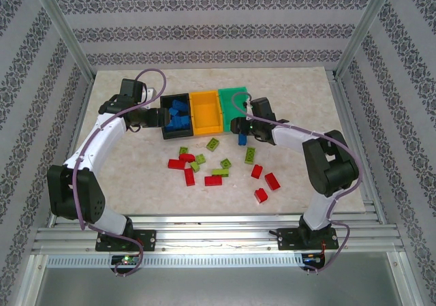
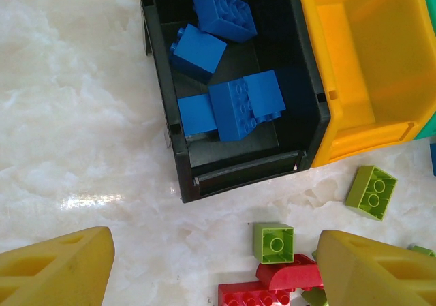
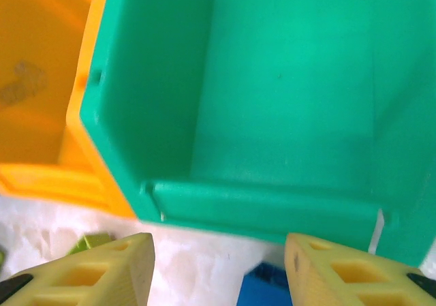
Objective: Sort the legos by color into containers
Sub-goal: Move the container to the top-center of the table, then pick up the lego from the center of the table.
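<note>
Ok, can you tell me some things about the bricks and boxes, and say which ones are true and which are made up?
1. The black bin holds blue bricks. True.
2. The green bin is full of bricks. False: it is empty.
3. Red bricks lie on the table. True.
4. The left gripper holds a red brick. False: its jaws stand open with nothing between them.
5. The orange-yellow bin sits between the black and green ones. True.
</note>
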